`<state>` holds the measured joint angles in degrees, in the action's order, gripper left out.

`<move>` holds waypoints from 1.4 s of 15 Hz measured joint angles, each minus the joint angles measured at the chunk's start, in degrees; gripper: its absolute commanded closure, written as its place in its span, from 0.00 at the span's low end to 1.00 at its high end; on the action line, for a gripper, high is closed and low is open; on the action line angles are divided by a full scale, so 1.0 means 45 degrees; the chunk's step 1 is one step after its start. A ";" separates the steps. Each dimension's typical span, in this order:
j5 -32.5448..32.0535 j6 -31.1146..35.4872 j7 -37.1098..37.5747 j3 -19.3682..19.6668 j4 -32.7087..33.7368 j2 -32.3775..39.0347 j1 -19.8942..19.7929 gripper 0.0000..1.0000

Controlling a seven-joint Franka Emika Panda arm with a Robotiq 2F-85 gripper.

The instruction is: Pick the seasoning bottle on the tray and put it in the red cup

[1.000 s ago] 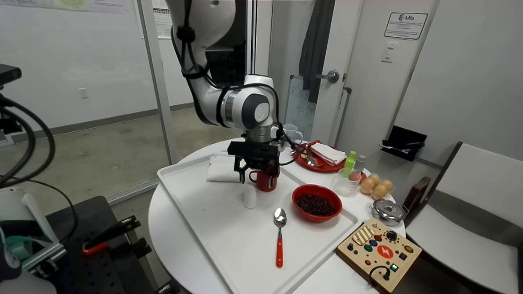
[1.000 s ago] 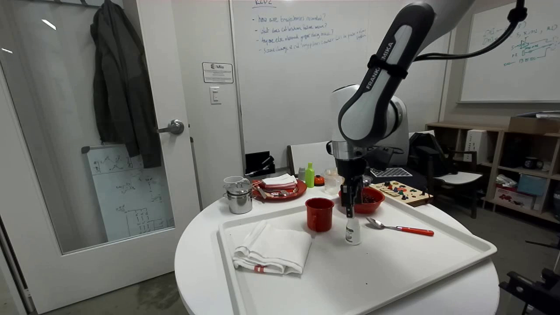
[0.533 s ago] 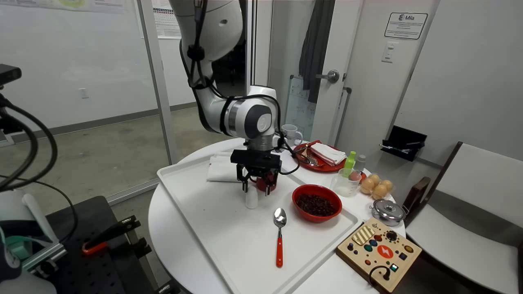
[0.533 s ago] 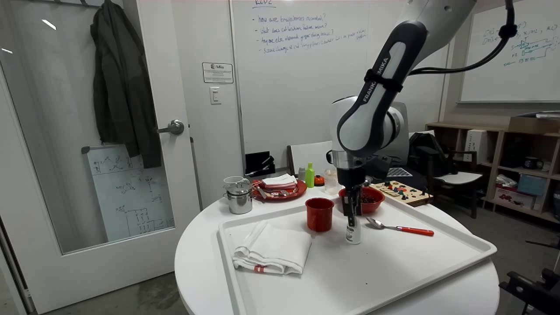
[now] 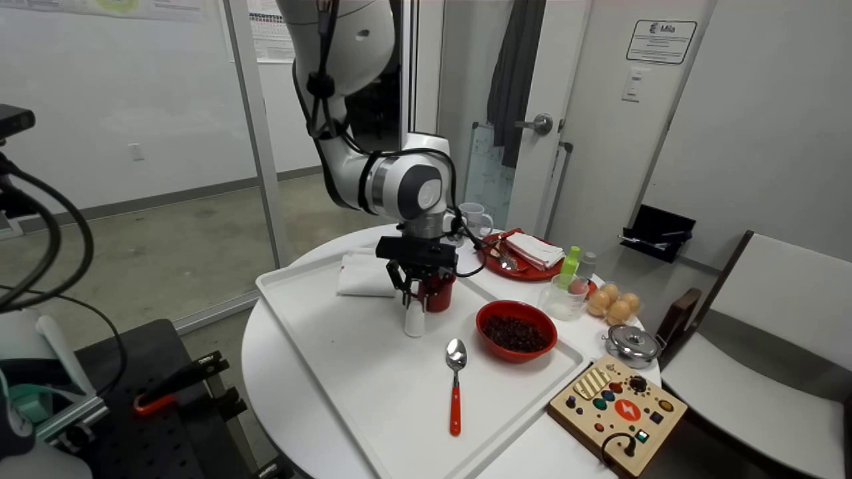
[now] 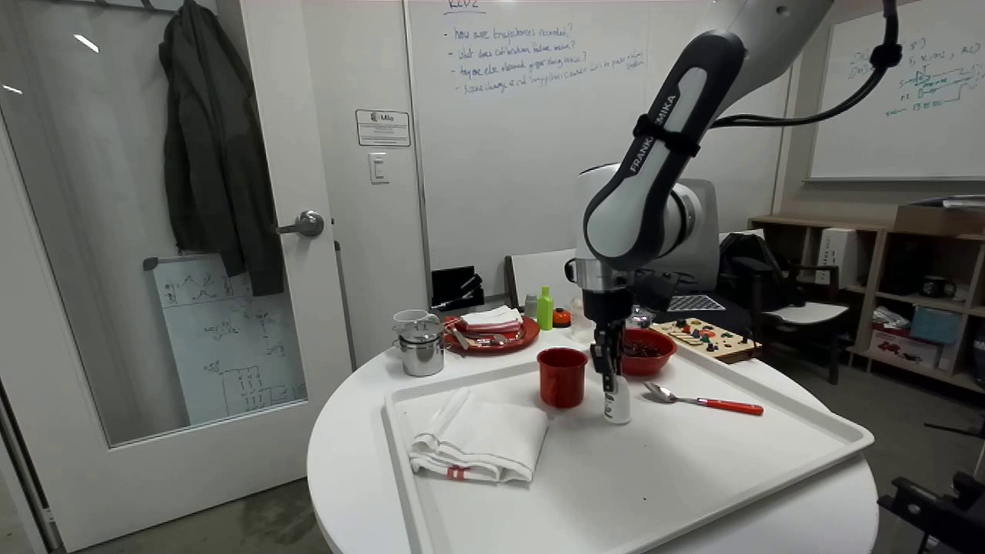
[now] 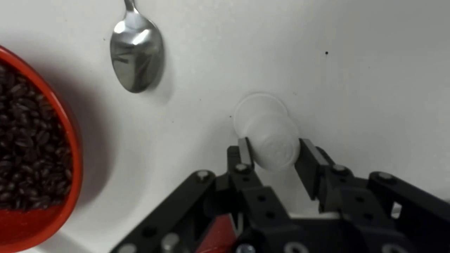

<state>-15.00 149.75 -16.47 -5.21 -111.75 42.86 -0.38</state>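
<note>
- A robotics lab, furnished partly as an office, is suggested.
- Questions (image 6: 512,54) about trajectories and calibration are handwritten on a whiteboard (image 6: 508,169).
- A robot arm (image 6: 646,185) lettered "FRANKA EMIKA" is stretched over a round table (image 5: 279,379).
- A notice (image 6: 382,128) headed "Mila" is fixed to the wall (image 6: 346,69) above a light switch (image 6: 378,167).
- A dark coat (image 6: 215,146) is hung at a glazed door (image 6: 315,323).
- Chairs (image 6: 804,313) and open shelving (image 6: 871,281) are seen beyond the table.

My arm (image 6: 692,92) slants down from high up, bends above the wrist (image 6: 606,273), and there's my gripper (image 7: 274,151), pointing downward! My two fingers (image 7: 311,165) stand close, facing each other, pinching from either side: that's a hold!
</note>
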 measured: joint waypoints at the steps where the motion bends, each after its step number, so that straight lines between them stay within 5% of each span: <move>1: 0.0053 -0.0008 -0.0003 -0.0037 0.0045 -0.0020 -0.0006 0.89; 13: 0.0200 -0.1655 -0.0053 -0.0472 0.0379 -0.2571 0.0411 0.89; 21: 0.0157 -0.1419 -0.0053 -0.0370 0.0506 -0.2740 0.0807 0.89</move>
<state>-14.29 143.37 -16.71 -6.87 -109.48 30.53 3.25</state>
